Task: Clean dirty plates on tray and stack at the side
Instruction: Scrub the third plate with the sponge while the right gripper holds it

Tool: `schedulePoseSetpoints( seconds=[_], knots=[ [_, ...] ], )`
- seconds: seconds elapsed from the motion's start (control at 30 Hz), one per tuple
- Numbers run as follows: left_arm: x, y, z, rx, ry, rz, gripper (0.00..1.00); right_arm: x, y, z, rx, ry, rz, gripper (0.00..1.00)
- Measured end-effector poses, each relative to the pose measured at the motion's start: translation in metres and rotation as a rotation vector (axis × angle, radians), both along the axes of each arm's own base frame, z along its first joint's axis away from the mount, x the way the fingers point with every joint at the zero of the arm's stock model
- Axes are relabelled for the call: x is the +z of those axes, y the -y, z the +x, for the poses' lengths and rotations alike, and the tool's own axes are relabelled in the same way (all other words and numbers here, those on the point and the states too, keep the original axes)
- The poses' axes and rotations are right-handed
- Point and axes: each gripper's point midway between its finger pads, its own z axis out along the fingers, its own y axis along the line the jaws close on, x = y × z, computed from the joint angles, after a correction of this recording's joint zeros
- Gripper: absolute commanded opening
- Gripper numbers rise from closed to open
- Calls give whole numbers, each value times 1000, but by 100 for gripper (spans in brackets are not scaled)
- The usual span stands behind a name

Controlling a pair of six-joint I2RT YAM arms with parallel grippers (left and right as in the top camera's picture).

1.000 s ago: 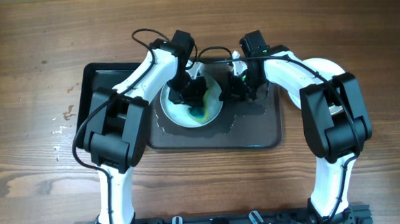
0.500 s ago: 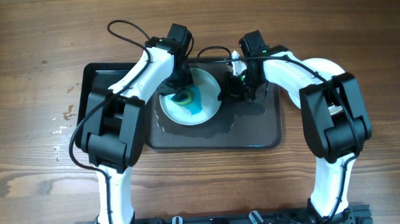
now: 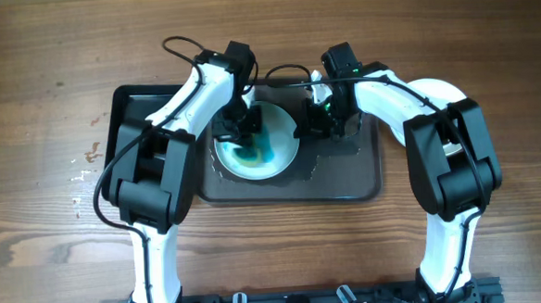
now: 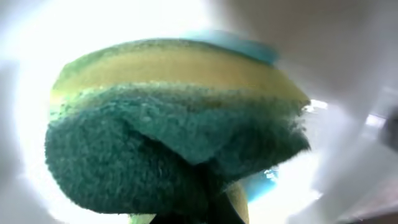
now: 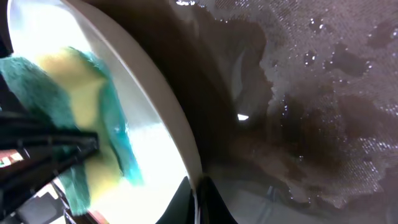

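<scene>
One white plate [image 3: 278,123] lies on the dark tray [image 3: 346,180]. My left gripper [image 3: 237,130] is shut on a green-and-yellow sponge [image 4: 174,124] and presses it on the plate's left part. The sponge fills the left wrist view. My right gripper [image 3: 313,119] is shut on the plate's right rim [image 5: 180,143]; the right wrist view shows the rim between its fingers [image 5: 200,193], with the sponge [image 5: 68,112] beyond it. More white plates stand right of the tray.
The tray floor [image 5: 311,93] is wet, with droplets and a film of water around the plate. Wooden table [image 3: 488,47] surrounds the tray. Small pale specks [image 3: 86,166] lie left of the tray.
The left gripper has moved the sponge across the plate, from the middle-right to the left part. The right gripper has stayed on the rim.
</scene>
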Motion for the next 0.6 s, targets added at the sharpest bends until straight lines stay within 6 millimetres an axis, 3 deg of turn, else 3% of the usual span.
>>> schedulePoseSetpoints(
  seconds=[0.17, 0.3, 0.47, 0.6],
  knots=[
    [3, 27, 13, -40, 57, -140, 4, 0, 1, 0, -3, -2, -1, 4],
    [2, 32, 33, -21, 141, -140, 4, 0, 4, 2, -16, -5, -1, 4],
    [-4, 16, 49, 100, 211, 9, 4, 0, 3, 3, -20, -5, -1, 4],
    [-4, -9, 56, 232, 266, 200, 4, 0, 3, 3, -19, 0, 1, 4]
  ],
)
